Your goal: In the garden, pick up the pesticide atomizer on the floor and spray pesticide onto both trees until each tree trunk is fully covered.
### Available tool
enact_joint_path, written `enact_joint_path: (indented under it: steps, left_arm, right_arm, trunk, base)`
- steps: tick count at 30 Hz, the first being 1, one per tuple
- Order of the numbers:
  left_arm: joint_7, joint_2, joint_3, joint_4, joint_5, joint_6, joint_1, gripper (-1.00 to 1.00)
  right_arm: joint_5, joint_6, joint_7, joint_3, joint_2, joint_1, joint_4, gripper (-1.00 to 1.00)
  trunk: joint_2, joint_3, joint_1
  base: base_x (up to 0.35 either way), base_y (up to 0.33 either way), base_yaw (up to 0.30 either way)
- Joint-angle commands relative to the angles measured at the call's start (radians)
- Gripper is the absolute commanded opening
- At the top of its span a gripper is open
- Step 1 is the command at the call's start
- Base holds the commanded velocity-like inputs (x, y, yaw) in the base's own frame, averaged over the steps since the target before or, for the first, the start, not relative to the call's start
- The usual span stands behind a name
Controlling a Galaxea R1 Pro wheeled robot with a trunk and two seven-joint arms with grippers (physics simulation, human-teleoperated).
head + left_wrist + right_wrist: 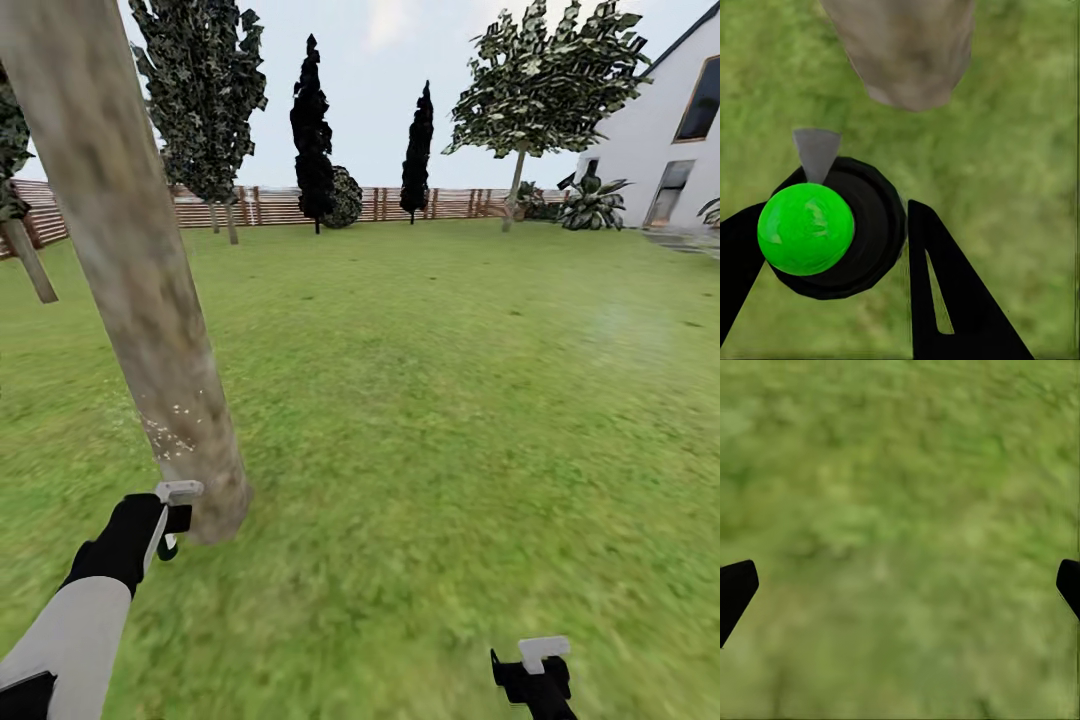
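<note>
1. Seen from the head, the left gripper (pixel 172 520) hangs just beside the foot of the near tree trunk (pixel 130 270); white specks dot the bark low down.
2. Its wrist camera shows the pesticide atomizer (pixel 832 229), black with a green cap, clamped between the fingers (pixel 960 300).
3. The right gripper (pixel 900 585) hangs spread apart over bare grass (pixel 907 472).
4. A slatted fence (pixel 270 205) and a second tree (pixel 545 90) edge the lawn; a white house (pixel 660 140) stands at the right.

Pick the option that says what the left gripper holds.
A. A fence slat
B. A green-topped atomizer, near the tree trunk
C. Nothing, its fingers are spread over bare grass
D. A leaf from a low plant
B: in the left wrist view the left gripper has its fingers either side of the atomizer, with the tree trunk just beyond.
</note>
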Motion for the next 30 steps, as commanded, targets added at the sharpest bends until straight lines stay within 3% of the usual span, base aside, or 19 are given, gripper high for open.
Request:
enact_joint_path:
  steps: [1,13,30]
  left_arm:
    - [-0.005,-0.001,0.003,-0.002,-0.007,0.004,-0.001,-1.0]
    - [-0.005,0.001,0.003,-0.002,-0.007,0.005,-0.001,-1.0]
    - [-0.004,-0.002,0.002,0.0,-0.007,0.003,-0.001,-1.0]
  right_arm:
    - [0.011,-0.004,-0.006,-0.005,0.0,-0.001,0.002,1.0]
    - [0.011,-0.004,-0.006,-0.005,0.0,-0.001,0.003,1.0]
    - [0.011,-0.004,-0.006,-0.005,0.001,-0.001,0.003,1.0]
  trunk:
    - [0.0,-0.001,0.0]
    - [0.0,-0.001,0.0]
    - [0.0,-0.001,0.0]
  base:
    - [0.095,-0.277,0.05]
    - [0.111,-0.277,0.017]
    - [0.144,-0.266,0.263]
